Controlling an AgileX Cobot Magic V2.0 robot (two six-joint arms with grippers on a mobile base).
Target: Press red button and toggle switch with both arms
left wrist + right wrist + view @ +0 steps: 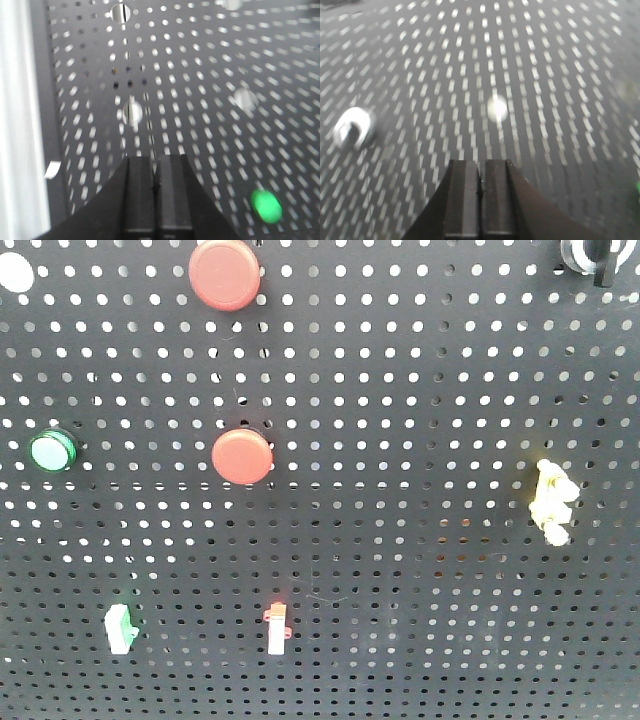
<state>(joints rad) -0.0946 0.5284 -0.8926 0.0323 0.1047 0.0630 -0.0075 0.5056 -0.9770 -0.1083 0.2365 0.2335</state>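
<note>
Left wrist-mounted view: black left gripper [155,187] fingers pressed together, empty; black right gripper [481,192] likewise. Large flat round red button [225,274] sits upper centre on perforated black board [420,570].

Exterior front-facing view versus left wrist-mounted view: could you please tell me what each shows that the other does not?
Only the exterior view shows the large red button, the smaller red button and the yellow toggle switch. Only the left wrist view shows the left gripper, jaws closed, and a pale upright frame. Both share the black perforated board; the blurred green spot may be the green button.
</note>
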